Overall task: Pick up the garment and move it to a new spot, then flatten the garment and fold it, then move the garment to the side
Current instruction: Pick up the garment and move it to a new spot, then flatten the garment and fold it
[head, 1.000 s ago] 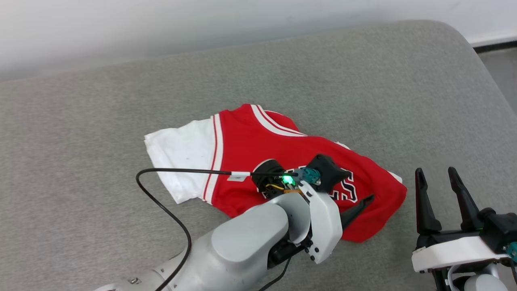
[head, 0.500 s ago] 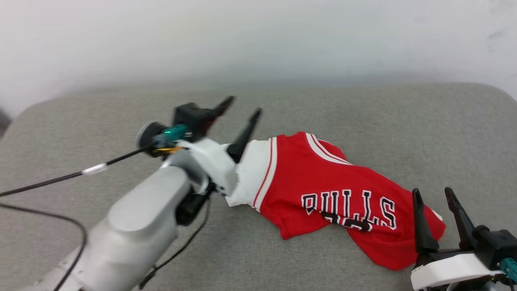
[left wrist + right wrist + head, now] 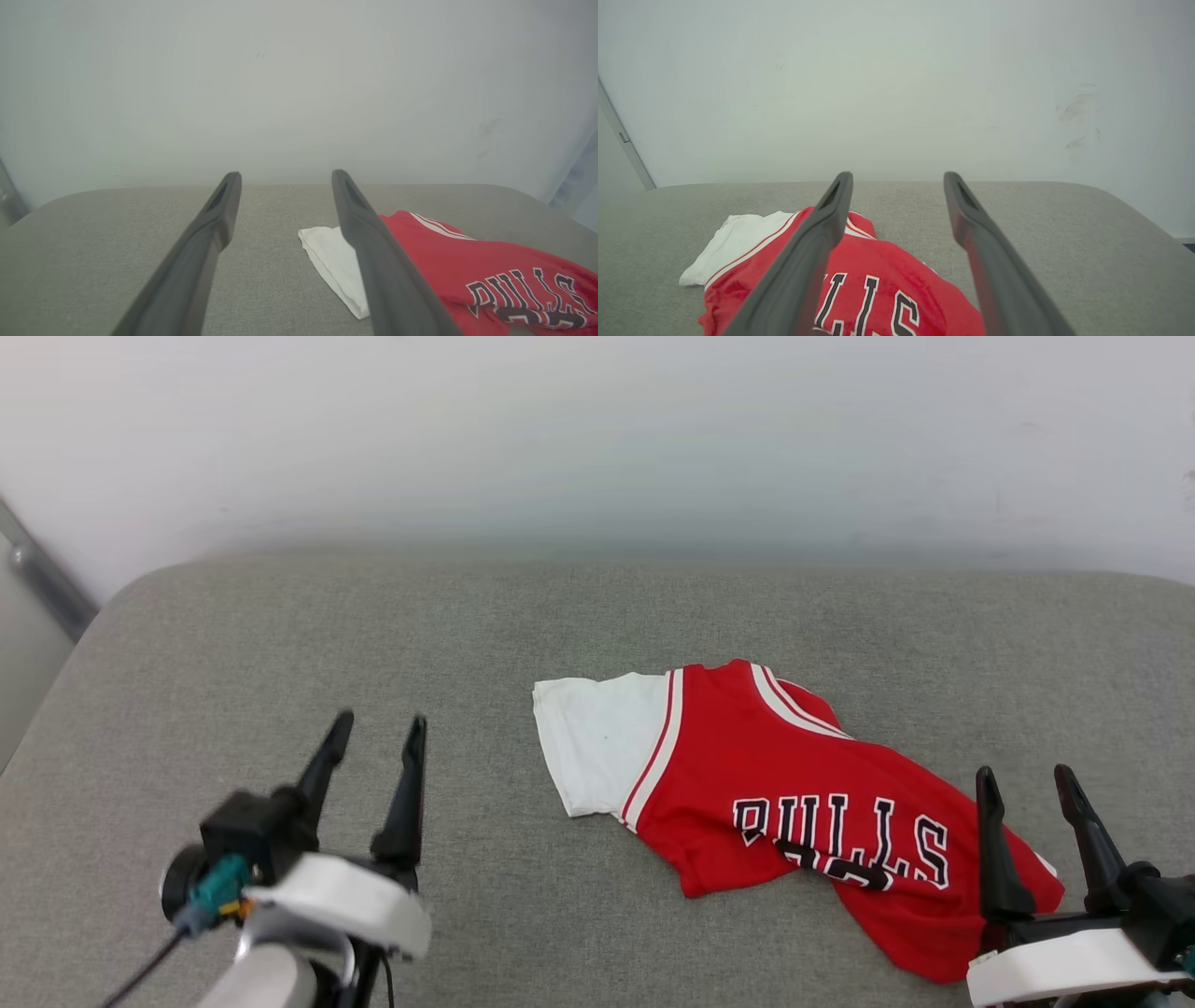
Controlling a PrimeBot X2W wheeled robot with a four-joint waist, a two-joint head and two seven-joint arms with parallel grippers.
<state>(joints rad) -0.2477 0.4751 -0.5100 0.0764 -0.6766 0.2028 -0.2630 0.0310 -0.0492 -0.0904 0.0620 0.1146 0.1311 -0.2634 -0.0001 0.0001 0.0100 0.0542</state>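
The garment [image 3: 766, 775], a red jersey with a white sleeve and black "BULLS" lettering, lies crumpled and partly folded on the grey cushion [image 3: 373, 644], right of centre. Both wrist views catch it too, as the garment [image 3: 467, 261] and the garment [image 3: 878, 280]. My left gripper [image 3: 381, 721] stands open at the lower left, well clear of the white sleeve [image 3: 597, 742], with nothing between its fingers. At the lower right my right gripper [image 3: 1025, 773] is open, its fingers rising just in front of the jersey's near right corner.
A pale wall [image 3: 597, 448] runs behind the cushion. The cushion's rounded left edge [image 3: 84, 635] drops off beside a grey strip [image 3: 42, 579]. A black cable [image 3: 140, 971] trails from my left wrist.
My left arm has drawn back from over the jersey to the lower left, fingers open and empty. The head camera has shifted. The jersey lies where it was released.
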